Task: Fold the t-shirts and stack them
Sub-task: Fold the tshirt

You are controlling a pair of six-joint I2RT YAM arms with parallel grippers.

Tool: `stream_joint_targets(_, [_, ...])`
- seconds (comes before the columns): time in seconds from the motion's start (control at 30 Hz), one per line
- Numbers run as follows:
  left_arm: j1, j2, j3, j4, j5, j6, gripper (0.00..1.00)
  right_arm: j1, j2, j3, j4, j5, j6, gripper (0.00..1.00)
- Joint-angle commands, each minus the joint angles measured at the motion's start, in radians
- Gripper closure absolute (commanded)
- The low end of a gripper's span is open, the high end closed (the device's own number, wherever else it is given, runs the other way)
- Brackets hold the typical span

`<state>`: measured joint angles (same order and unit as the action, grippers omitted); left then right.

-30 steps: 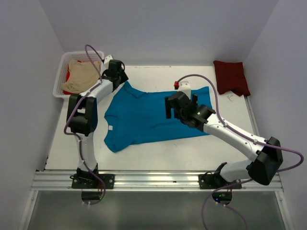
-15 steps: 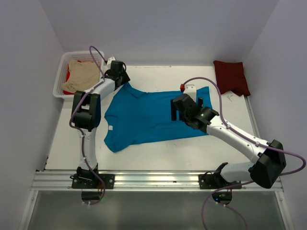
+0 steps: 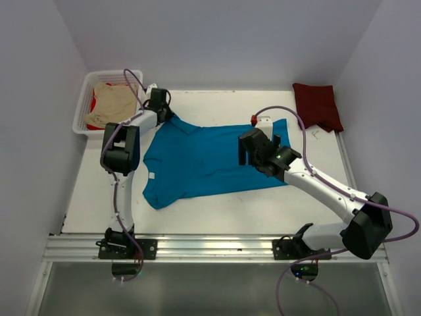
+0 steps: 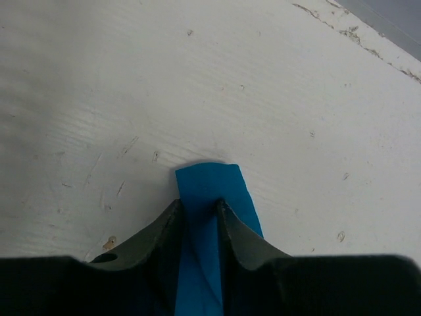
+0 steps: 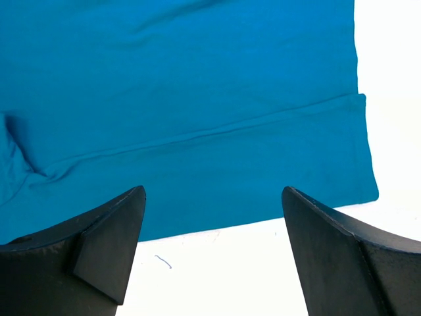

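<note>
The teal-blue t-shirt [image 3: 204, 158] lies spread flat on the white table, its hem to the right. My left gripper [image 3: 164, 110] is at the shirt's back left corner. In the left wrist view it [image 4: 199, 205] is closing on a narrow strip of the teal cloth [image 4: 209, 187], low on the table. My right gripper [image 3: 258, 146] hovers over the right part of the shirt. In the right wrist view it [image 5: 214, 194] is open and empty, above the teal cloth [image 5: 184, 99] near its edge. A folded dark maroon t-shirt [image 3: 318, 105] lies at the back right.
A white lattice basket [image 3: 86, 84] stands at the back left, holding a beige shirt [image 3: 113, 102] and a red one [image 3: 93, 105]. Grey walls close in the table on three sides. A metal rail [image 3: 210, 249] runs along the near edge.
My right gripper has moved to the right over the shirt toward its hem. My left gripper has come down and is closing on the teal cloth.
</note>
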<state>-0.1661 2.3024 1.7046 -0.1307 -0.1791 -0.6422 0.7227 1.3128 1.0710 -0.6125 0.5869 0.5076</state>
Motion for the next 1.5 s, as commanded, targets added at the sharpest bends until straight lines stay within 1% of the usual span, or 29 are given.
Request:
stream_joint_targets(0.0, [0.014,0.008,0.040,0.078,0.018,0.016,0.75,-0.005,-0.020,-0.005,0.010,0.031,0.020,0.12])
stream_joint_targets(0.07, [0.014,0.008,0.033,0.091,0.023,0.015,0.79,-0.008,-0.014,-0.005,0.011,0.033,0.020,0.15])
stream_joint_targets(0.1, [0.014,0.008,0.032,0.092,0.021,0.016,0.83,-0.009,-0.011,-0.003,0.010,0.033,0.020,0.16])
stream_joint_targets(0.27, [0.017,0.008,0.024,0.103,0.010,0.026,0.86,-0.011,-0.006,-0.002,0.011,0.040,0.019,0.20])
stream_joint_targets(0.3, [0.017,0.005,0.021,0.105,0.012,0.026,0.91,-0.011,-0.006,0.000,0.010,0.039,0.019,0.20])
stream_joint_targets(0.37, [0.019,-0.001,0.017,0.109,0.024,0.027,0.97,-0.012,0.002,0.000,0.013,0.051,0.016,0.21])
stream_joint_targets(0.4, [0.019,-0.006,0.013,0.109,0.032,0.027,1.00,-0.019,0.008,0.001,0.014,0.060,0.016,0.21])
stream_joint_targets(0.43, [0.019,-0.021,0.004,0.109,0.046,0.026,1.00,-0.038,0.019,0.001,0.016,0.067,0.019,0.25])
stream_joint_targets(0.47, [0.019,-0.032,-0.005,0.111,0.050,0.026,1.00,-0.055,0.029,0.004,0.020,0.070,0.023,0.35])
stream_joint_targets(0.5, [0.019,-0.046,-0.016,0.114,0.052,0.027,1.00,-0.075,0.061,0.016,0.034,0.068,0.037,0.51])
stream_joint_targets(0.53, [0.019,-0.081,-0.040,0.111,0.050,0.027,1.00,-0.121,0.078,0.026,0.039,0.068,0.049,0.79])
stream_joint_targets(0.57, [0.019,-0.101,-0.052,0.103,0.050,0.026,1.00,-0.147,0.118,0.049,0.048,0.062,0.071,0.93])
stream_joint_targets(0.6, [0.019,-0.122,-0.068,0.100,0.047,0.024,1.00,-0.172,0.138,0.062,0.066,0.059,0.084,1.00])
stream_joint_targets(0.67, [0.019,-0.188,-0.114,0.072,0.032,0.018,1.00,-0.248,0.186,0.089,0.097,0.045,0.101,1.00])
stream_joint_targets(0.7, [0.019,-0.231,-0.149,0.065,0.033,0.009,1.00,-0.276,0.233,0.125,0.120,0.025,0.118,1.00])
stream_joint_targets(0.73, [0.019,-0.253,-0.166,0.059,0.050,0.007,1.00,-0.329,0.267,0.151,0.123,0.019,0.127,1.00])
stream_joint_targets(0.77, [0.019,-0.273,-0.181,0.049,0.056,0.007,1.00,-0.353,0.294,0.177,0.125,0.013,0.140,0.97])
stream_joint_targets(0.8, [0.019,-0.311,-0.209,0.039,0.061,-0.002,1.00,-0.373,0.322,0.231,0.132,0.014,0.141,0.87])
stream_joint_targets(0.83, [0.017,-0.331,-0.224,0.028,0.075,-0.005,1.00,-0.411,0.382,0.256,0.134,0.017,0.141,0.58])
stream_joint_targets(0.9, [0.019,-0.392,-0.270,0.023,0.085,-0.005,1.00,-0.448,0.437,0.334,0.137,0.014,0.135,0.48])
stream_joint_targets(0.93, [0.019,-0.414,-0.286,0.022,0.090,-0.005,1.00,-0.483,0.484,0.360,0.137,0.004,0.135,0.36])
stream_joint_targets(1.03, [0.019,-0.480,-0.327,0.003,0.105,0.001,1.00,-0.546,0.561,0.461,0.137,-0.022,0.128,0.34])
stream_joint_targets(1.07, [0.019,-0.494,-0.335,-0.001,0.105,0.004,1.00,-0.558,0.618,0.486,0.131,-0.032,0.124,0.35])
stream_joint_targets(1.1, [0.017,-0.517,-0.350,-0.004,0.105,0.006,1.00,-0.571,0.641,0.533,0.128,-0.036,0.118,0.35])
stream_joint_targets(1.2, [0.019,-0.540,-0.364,-0.023,0.110,0.009,1.00,-0.609,0.745,0.613,0.128,-0.058,0.105,0.37])
stream_joint_targets(1.33, [0.019,-0.546,-0.384,-0.020,0.145,-0.001,1.00,-0.658,0.864,0.713,0.128,-0.127,0.085,0.46])
stream_joint_targets(1.47, [0.017,-0.549,-0.401,-0.021,0.153,-0.004,1.00,-0.680,0.951,0.782,0.135,-0.182,0.057,0.51])
